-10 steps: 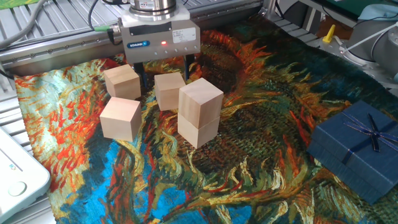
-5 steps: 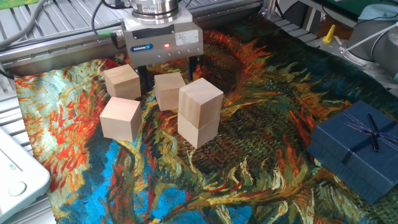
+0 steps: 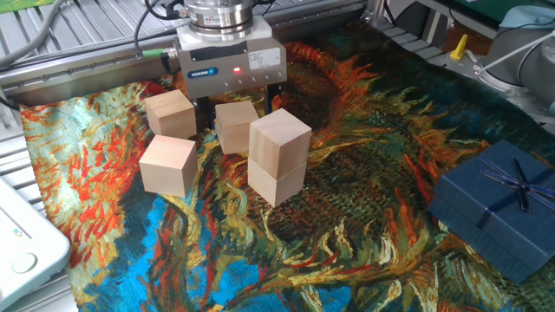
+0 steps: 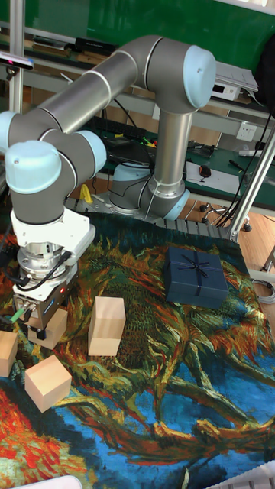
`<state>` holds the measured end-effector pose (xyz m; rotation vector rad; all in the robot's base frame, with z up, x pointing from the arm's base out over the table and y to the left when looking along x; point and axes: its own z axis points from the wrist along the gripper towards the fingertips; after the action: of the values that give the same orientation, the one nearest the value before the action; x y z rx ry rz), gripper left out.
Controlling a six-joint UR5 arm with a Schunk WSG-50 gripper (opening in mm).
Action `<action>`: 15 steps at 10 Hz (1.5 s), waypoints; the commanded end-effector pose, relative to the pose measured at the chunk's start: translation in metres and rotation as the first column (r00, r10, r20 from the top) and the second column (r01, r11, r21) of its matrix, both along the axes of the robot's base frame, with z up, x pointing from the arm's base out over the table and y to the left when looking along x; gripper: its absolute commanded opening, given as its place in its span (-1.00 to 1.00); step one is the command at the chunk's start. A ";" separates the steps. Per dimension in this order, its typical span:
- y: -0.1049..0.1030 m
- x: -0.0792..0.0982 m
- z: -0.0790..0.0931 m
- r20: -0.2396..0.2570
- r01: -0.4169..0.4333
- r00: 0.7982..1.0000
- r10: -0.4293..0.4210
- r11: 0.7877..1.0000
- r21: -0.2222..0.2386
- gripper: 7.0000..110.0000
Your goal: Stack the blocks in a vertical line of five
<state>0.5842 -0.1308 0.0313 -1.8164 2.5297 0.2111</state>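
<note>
Two pale wooden blocks form a stack (image 3: pixel 278 156) (image 4: pixel 106 326) at mid-cloth. Three more blocks lie singly to its left: one (image 3: pixel 236 126) (image 4: pixel 58 327) behind the stack, one (image 3: pixel 170 113) (image 4: pixel 6 353) at the far left, one (image 3: pixel 167 165) (image 4: pixel 47 381) nearer the front. My gripper (image 3: pixel 237 110) (image 4: pixel 40 334) hangs low over the block behind the stack. It is open, with one finger on each side of that block and a gap at both sides. The stack's top block hides the right fingertip.
A dark blue ribboned gift box (image 3: pixel 497 206) (image 4: pixel 196 276) sits on the right of the painted cloth (image 3: pixel 347 243). A white device (image 3: pixel 22 247) lies off the cloth's left edge. Metal rails and cables (image 3: pixel 69 52) run behind the gripper.
The gripper has come down and shifted slightly right, so its fingers now straddle the block behind the stack. None of the blocks moved.
</note>
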 end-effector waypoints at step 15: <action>-0.001 -0.005 -0.006 0.006 0.041 0.999 -0.041 0.999 -0.002 0.57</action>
<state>0.5781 -0.1327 0.0245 -1.7806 2.5605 0.1940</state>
